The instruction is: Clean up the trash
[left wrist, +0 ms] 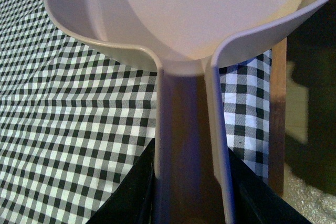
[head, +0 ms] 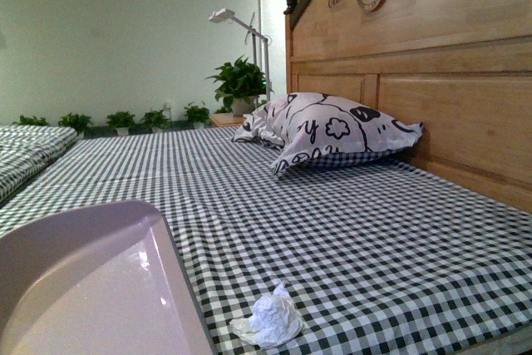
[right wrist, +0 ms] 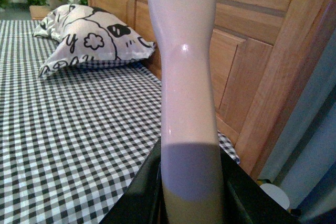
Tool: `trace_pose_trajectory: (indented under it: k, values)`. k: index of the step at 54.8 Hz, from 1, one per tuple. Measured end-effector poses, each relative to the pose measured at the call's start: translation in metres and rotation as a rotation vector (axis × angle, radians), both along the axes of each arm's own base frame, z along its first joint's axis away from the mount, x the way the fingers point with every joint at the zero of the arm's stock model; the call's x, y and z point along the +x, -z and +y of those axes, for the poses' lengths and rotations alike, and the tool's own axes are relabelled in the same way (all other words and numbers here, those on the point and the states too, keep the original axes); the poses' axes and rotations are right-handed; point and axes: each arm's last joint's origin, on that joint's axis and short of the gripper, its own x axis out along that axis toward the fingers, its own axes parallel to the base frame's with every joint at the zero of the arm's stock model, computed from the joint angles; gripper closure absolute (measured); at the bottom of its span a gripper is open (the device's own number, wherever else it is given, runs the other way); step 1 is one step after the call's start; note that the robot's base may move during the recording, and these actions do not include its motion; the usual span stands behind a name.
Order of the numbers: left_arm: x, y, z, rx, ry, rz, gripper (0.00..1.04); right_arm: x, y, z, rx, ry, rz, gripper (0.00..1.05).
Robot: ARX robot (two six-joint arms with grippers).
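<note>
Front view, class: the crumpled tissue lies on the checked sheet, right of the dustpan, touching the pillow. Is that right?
Not quite. The tissue wad does not touch the pillow; it lies well apart from it, as the front view shows. It does lie on the checked sheet, right of the dustpan.

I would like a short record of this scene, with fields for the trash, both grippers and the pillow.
trash: crumpled white paper wad on the checkered sheet, right of the dustpan, not touching it
left gripper: shut on the dustpan handle
right gripper: shut on a pale handle, tool end out of view
pillow: lying by the wooden headboard
</note>
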Motion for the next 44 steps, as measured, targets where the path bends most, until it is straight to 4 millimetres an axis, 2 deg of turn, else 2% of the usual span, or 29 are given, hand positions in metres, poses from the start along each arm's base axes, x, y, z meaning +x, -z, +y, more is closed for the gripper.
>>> trace_pose_trajectory:
  k: [18, 27, 44]
  values:
    - [0.016, 0.011, -0.004, -0.002, 0.013, 0.106, 0.77, 0.000, 0.000, 0.000, 0.000, 0.000, 0.000, 0.84]
    - [0.018, 0.018, -0.001, 0.003, 0.014, 0.146, 0.77, 0.000, 0.000, 0.000, 0.000, 0.000, 0.000, 0.84]
    - [0.022, 0.020, -0.002, -0.005, 0.022, 0.168, 0.77, 0.000, 0.000, 0.000, 0.000, 0.000, 0.000, 0.84]
